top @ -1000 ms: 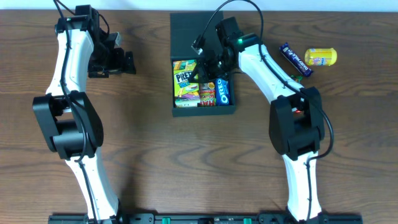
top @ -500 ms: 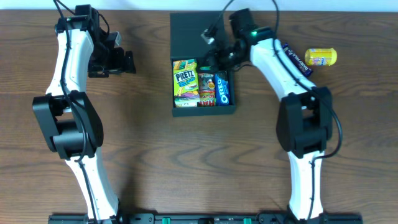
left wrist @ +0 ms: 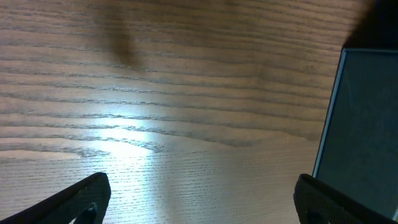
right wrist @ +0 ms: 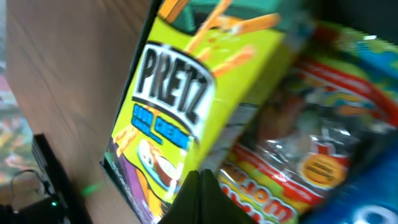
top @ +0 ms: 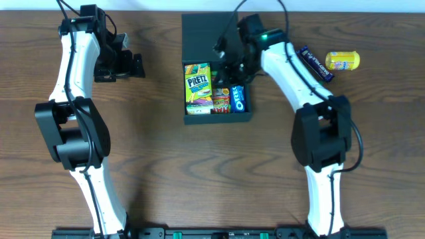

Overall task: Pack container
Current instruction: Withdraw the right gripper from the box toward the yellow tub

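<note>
The container [top: 202, 36] lies open at the table's [top: 159, 166] far middle, with snacks in its near half. The right gripper [top: 226, 70] hangs over the Pretz box [right wrist: 168, 118] there, fingers together, nothing seen between them. The left gripper [left wrist: 199, 205] is spread wide and empty, over the wood left of the container.

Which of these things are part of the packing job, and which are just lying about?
Part of the job: container; Pretz box, red packet and Oreo packet inside it.
Lying outside on the table: dark blue bar, yellow packet, possibly waiting to be packed.
</note>
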You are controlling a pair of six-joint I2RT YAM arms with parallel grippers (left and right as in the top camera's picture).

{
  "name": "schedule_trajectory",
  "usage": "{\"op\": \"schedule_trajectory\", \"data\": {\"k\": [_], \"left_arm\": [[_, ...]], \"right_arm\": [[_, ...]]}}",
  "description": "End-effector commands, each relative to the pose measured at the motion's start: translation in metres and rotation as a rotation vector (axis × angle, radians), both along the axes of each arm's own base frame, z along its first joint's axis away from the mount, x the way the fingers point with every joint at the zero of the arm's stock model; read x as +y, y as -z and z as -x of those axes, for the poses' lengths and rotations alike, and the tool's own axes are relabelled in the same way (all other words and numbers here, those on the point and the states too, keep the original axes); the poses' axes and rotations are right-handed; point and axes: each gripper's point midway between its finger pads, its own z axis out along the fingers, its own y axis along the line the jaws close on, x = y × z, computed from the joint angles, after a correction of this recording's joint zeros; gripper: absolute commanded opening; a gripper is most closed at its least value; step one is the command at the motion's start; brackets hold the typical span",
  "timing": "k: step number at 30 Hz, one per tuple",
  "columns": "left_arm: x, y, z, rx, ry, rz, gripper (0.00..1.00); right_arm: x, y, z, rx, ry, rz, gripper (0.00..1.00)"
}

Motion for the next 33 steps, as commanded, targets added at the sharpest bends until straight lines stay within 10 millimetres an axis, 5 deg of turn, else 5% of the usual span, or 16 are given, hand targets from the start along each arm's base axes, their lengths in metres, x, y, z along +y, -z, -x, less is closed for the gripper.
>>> {"op": "schedule_trajectory", "data": {"k": [1,13,16,18,19,21,24,26,27,30,33], "left_arm": [[0.002,-0.018,-0.005,-0.044,-0.011,-0.014,0.95],[0.002,-0.017,-0.004,-0.041,-0.011,-0.014,0.95],[0.002,-0.017,-0.004,-0.041,-0.011,-0.014,0.95],[0.002,-0.017,-0.004,-0.041,-0.011,-0.014,0.95],[0.002,-0.017,-0.004,-0.041,-0.011,-0.014,0.95],[0.002,-0.017,-0.004,-0.040,-0.011,-0.013,0.95],[0.001,-0.017,-0.004,-0.038,-0.011,-0.013,0.95],[0.001,-0.017,-0.003,-0.034,-0.011,-0.012,0.95],[0.001,-0.017,-0.002,-0.033,-0.012,-0.012,0.95],[0.001,-0.017,-0.003,-0.031,-0.021,-0.010,0.95],[-0.003,-0.018,-0.003,-0.034,-0.018,0.016,0.95]], "right_arm": [[0.003,-0.007,-0.001,-0.057,-0.029,0.030,0.01],[-0.016,-0.016,-0.018,-0.104,0.018,0.051,0.01],[-0.046,-0.036,-0.042,-0.173,0.093,0.075,0.01],[-0.088,-0.041,-0.064,-0.234,0.183,0.175,0.01],[-0.103,-0.040,-0.070,-0.252,0.214,0.219,0.06],[-0.144,-0.035,-0.083,-0.279,0.291,0.343,0.33],[-0.194,-0.030,-0.092,-0.290,0.380,0.481,0.41],[-0.212,-0.030,-0.094,-0.285,0.414,0.492,0.75],[-0.218,-0.030,-0.095,-0.282,0.426,0.496,0.83],[-0.241,-0.030,-0.096,-0.295,0.424,0.534,0.94],[-0.277,-0.032,-0.104,-0.378,0.365,0.683,0.91]]}}
